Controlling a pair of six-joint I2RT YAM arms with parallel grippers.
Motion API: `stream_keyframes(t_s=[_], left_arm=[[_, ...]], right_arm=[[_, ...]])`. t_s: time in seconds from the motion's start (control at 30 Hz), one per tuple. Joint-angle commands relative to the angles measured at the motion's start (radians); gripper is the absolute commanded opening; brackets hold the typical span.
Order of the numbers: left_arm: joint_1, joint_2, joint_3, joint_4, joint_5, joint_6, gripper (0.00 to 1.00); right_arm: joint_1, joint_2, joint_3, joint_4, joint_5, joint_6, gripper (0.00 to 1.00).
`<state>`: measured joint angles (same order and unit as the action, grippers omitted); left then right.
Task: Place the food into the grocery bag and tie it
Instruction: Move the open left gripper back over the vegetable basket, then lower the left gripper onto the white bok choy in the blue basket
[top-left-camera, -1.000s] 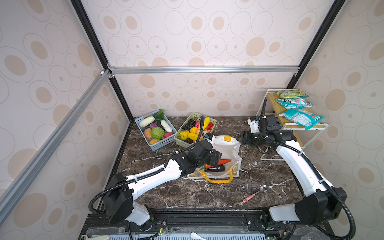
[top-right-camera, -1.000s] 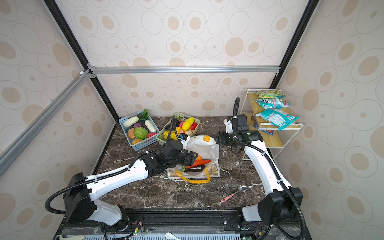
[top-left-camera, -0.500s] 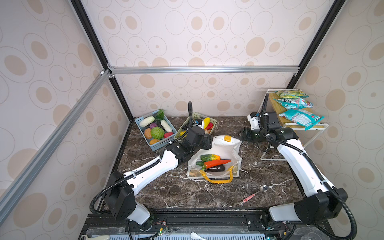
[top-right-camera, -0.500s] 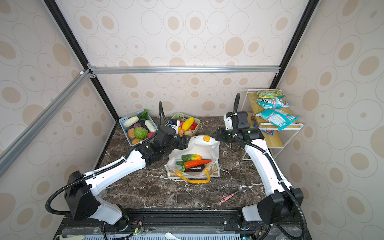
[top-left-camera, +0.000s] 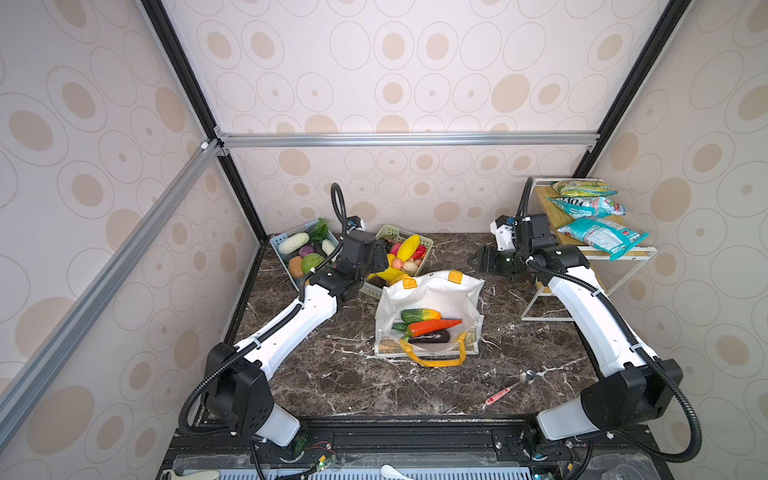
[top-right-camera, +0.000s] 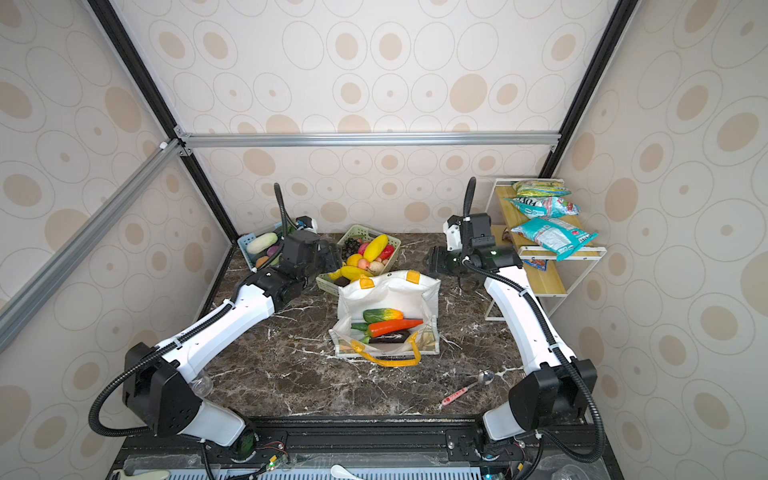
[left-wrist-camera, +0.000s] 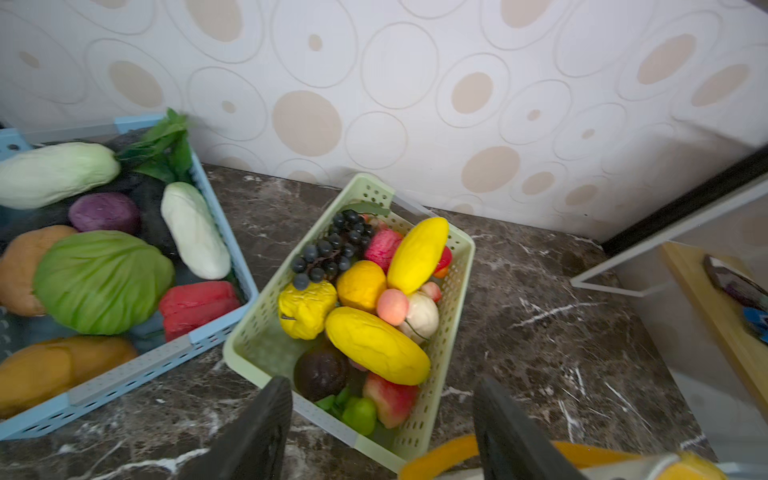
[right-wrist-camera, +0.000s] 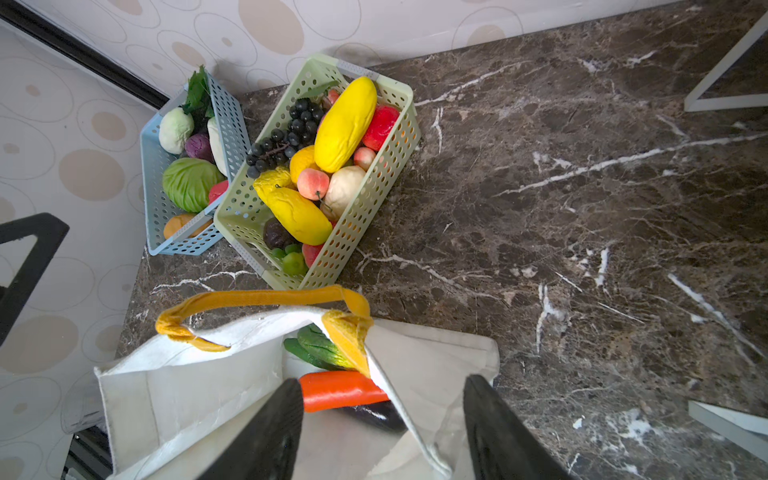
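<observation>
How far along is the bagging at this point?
Done: carrot, eggplant and gourd lie in the grocery bag. In hand: nothing; left jaws stand open by the green basket, right jaws open near the bag. Left: snack packets on the shelf, handles untied.

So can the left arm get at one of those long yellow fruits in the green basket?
Probably yes: the left pincer is open and empty right by the green basket, and the nearer yellow fruit lies uncovered on top of the pile.
</observation>
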<state>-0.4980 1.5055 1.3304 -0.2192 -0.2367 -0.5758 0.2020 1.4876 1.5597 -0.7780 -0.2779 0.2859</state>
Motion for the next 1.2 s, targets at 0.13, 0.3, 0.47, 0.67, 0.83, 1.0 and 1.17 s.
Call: stream_keyframes(t_s=[0.13,0.3,0.47,0.67,0.83,1.0,1.17], left_arm=[[0.125,0.010,0.012,-0.023,-0.011,0.007,0.69],[0.198,0.057,0.017,-0.013,0.014,0.010,0.69],[0.249,0.135,0.040,0.000,0.020,0.005,0.68],[0.276,0.248,0.103,0.012,0.031,-0.020,0.68],[0.298,0.341,0.148,0.013,0.028,-0.074,0.67],[0.324,0.427,0.201,0.018,0.039,-0.124,0.60],[0.340,0.518,0.284,0.000,0.042,-0.156,0.56]], right_arm=[[0.023,0.031,0.062,-0.015,-0.020,-0.017,0.64],[0.037,0.042,0.087,-0.019,-0.022,-0.020,0.64],[0.046,0.062,0.115,-0.028,-0.021,-0.022,0.64],[0.052,0.083,0.141,-0.033,-0.020,-0.024,0.64],[0.056,0.100,0.155,-0.041,-0.017,-0.026,0.64],[0.059,0.105,0.154,-0.041,-0.014,-0.023,0.64],[0.066,0.094,0.134,-0.033,-0.004,-0.015,0.64]])
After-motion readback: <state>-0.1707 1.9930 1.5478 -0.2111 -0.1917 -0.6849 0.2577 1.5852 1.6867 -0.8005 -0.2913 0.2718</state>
